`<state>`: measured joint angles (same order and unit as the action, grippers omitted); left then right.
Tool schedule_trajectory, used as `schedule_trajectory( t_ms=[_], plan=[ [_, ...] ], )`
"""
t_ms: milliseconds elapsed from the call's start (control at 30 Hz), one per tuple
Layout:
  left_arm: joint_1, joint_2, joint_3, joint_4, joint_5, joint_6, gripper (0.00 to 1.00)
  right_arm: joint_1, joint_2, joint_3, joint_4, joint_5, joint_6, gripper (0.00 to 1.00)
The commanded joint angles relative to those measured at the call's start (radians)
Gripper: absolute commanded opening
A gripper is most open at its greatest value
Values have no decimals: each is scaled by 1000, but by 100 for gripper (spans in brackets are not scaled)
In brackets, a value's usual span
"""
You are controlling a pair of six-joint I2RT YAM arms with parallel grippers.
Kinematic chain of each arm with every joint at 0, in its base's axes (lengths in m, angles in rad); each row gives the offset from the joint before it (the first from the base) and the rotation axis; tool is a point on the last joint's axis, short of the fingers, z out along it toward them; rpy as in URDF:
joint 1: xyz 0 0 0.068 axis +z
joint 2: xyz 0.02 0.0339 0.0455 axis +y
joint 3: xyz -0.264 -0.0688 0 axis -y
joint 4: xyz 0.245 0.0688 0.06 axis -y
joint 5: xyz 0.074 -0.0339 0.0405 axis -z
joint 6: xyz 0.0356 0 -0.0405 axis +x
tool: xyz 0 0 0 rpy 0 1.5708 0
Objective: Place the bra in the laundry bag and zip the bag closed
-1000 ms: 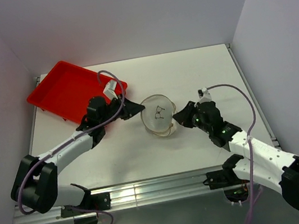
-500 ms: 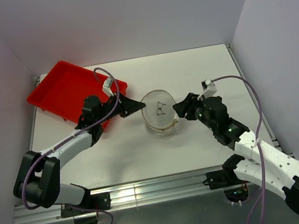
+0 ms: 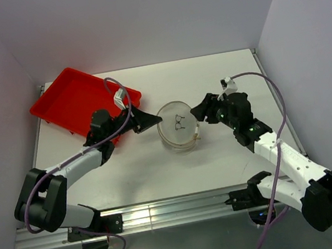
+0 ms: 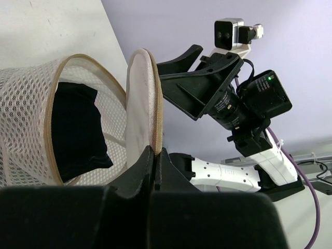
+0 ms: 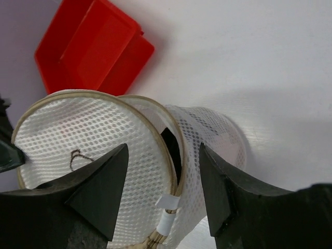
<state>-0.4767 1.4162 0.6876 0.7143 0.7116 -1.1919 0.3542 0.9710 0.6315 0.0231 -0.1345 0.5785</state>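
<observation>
The laundry bag (image 3: 178,126), a round white mesh pouch with tan rims and a small black mark on its lid, sits mid-table. My left gripper (image 3: 157,121) is shut on the lid's rim (image 4: 153,148) and holds the lid a little apart from the bag body (image 4: 28,104). A dark cloth-like shape (image 4: 78,129) shows inside the opening. No pale pink-beige bra is in view. My right gripper (image 3: 197,114) is open at the bag's right side. Its fingers (image 5: 98,187) straddle the lid edge and a small white tab (image 5: 167,207) without touching them.
A red plastic tray (image 3: 80,100) stands at the back left, just behind the left arm; it also shows in the right wrist view (image 5: 88,46). Walls enclose the table on three sides. Purple cables loop over both arms.
My right arm has swung farther back and in, bringing its open gripper up beside the bag's right rim. The bag has stayed mid-table. My left gripper has kept its grip.
</observation>
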Motion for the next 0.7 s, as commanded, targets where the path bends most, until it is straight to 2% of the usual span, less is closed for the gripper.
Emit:
schedule_trajectory(
  t_ms=[0, 100, 167, 267, 500, 567, 667],
  plan=[
    [0, -31, -8, 65, 28, -20, 0, -20, -9, -10, 89, -206, 7, 62],
    [-5, -31, -5, 18, 19, 3, 0, -18, -14, -36, 109, -238, 26, 54],
    [-11, -28, -2, -18, 14, 14, 0, -18, -18, -44, 89, -212, 38, 52],
    [-19, -19, 1, -24, 17, 12, 0, -18, -37, -59, 54, -145, 43, 53],
    [-22, 1, 19, -91, 3, 52, 0, -12, -152, -102, -26, 28, 21, 62],
    [-22, 7, 27, -128, 3, 72, 0, -11, -164, -104, -84, 38, 12, 62],
    [-22, 24, 41, -167, 2, 94, 0, -11, -140, -107, -135, -28, 14, 62]
  ],
)
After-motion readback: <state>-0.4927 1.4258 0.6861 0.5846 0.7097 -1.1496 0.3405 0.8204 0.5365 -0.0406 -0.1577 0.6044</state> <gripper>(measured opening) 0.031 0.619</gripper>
